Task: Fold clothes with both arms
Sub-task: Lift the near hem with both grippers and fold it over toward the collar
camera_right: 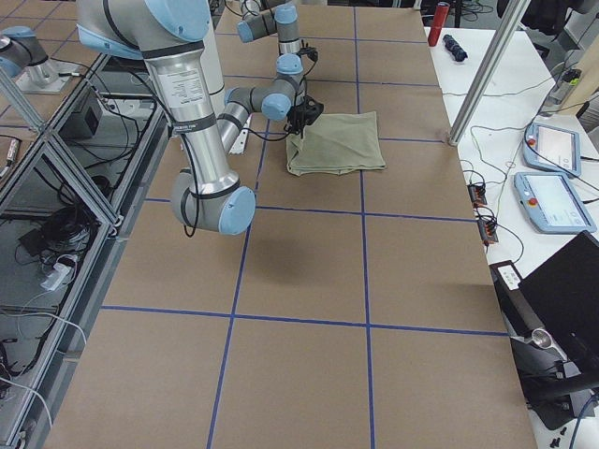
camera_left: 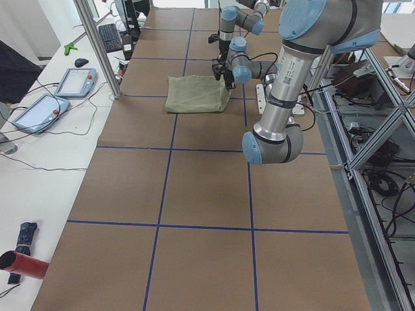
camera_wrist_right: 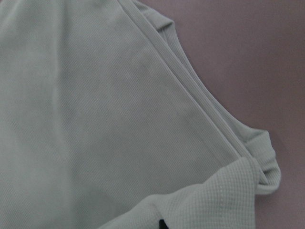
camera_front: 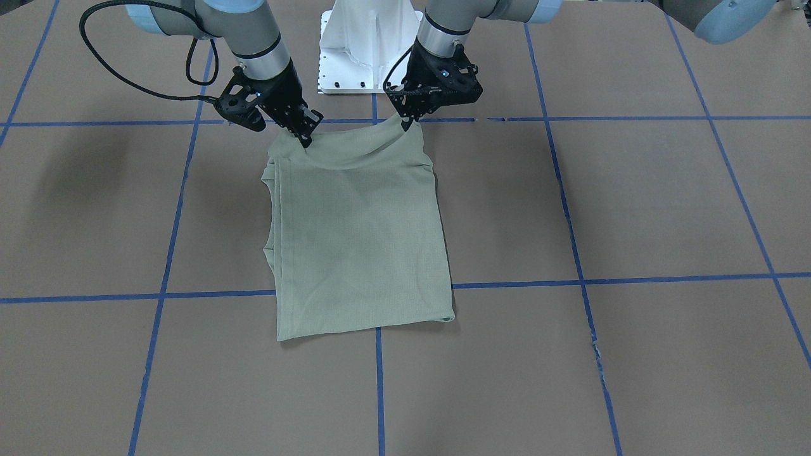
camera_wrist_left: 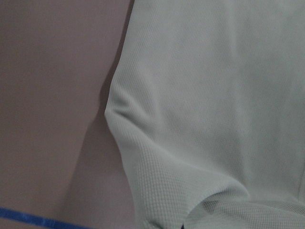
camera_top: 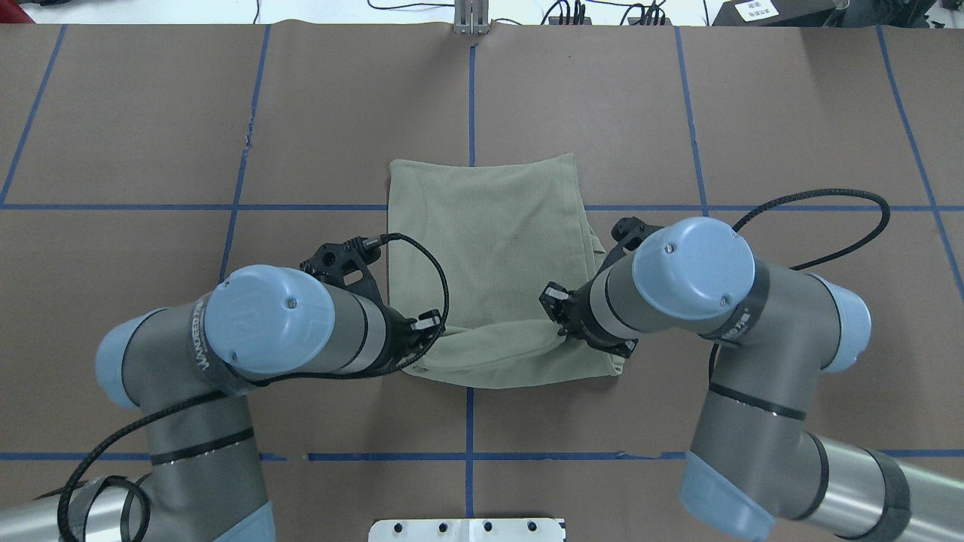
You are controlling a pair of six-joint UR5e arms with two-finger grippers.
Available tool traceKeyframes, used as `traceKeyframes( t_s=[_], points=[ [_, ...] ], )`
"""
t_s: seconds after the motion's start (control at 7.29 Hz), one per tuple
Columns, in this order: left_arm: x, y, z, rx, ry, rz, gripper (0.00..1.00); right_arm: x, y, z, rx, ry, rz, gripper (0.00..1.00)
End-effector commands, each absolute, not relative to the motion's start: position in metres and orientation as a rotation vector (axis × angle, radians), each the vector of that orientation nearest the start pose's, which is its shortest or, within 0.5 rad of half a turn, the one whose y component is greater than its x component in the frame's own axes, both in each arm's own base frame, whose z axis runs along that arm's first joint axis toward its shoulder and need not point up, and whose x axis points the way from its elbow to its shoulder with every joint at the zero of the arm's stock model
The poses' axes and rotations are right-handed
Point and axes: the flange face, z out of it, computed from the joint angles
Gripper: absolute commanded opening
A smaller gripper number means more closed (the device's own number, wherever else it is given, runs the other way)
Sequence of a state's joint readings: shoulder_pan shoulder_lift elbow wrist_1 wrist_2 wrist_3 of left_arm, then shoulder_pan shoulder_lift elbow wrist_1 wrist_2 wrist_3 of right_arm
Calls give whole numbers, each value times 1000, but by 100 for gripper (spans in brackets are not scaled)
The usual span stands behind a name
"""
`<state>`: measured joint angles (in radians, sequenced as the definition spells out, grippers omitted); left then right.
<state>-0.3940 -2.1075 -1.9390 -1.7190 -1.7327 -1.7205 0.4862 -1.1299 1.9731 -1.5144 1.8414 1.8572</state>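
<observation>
— What fills the overhead view?
— The brown desk (camera_top: 791, 113) crossed by blue tape lines (camera_top: 471, 98). The left arm (camera_top: 263, 324) and right arm (camera_top: 693, 271) reach in from 7 and 5 o'clock.
— And the shirt?
— The sage-green shirt (camera_front: 355, 240) lies folded at the desk's middle. Its 6 o'clock edge is raised and sags between the grips.
— The hands?
— The left hand (camera_front: 407, 125) is clenched on that edge's 7 o'clock corner, and the right hand (camera_front: 306, 138) on its 5 o'clock corner.
</observation>
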Motion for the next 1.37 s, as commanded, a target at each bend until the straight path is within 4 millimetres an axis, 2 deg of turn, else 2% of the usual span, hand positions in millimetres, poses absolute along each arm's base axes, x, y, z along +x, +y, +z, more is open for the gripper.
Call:
traceKeyframes(
  t_s=[0.0,0.14,0.27,0.55,0.82,0.96,1.1,1.23],
  points=[
    [514,-398,198,38,1093,-467,0,-450,-435,229,-94,-940,659,0],
    [519,-419,193,54,1101,-489,0,-462,-459,232,-72,-985,668,0],
    [517,-439,189,67,1096,-512,0,-461,-489,237,-47,-1006,699,0],
    [504,-473,194,118,1097,-527,0,-470,-540,239,-42,-959,760,0],
    [524,-519,202,127,1081,-578,0,-478,-565,255,-40,-910,772,0],
    [534,-546,209,143,1071,-590,80,-492,-579,256,-40,-894,778,18],
    [526,-573,213,163,1071,-615,100,-503,-589,260,-25,-921,759,99],
    [506,-591,213,197,1064,-612,100,-503,-594,266,-22,-927,758,100]
  ],
)
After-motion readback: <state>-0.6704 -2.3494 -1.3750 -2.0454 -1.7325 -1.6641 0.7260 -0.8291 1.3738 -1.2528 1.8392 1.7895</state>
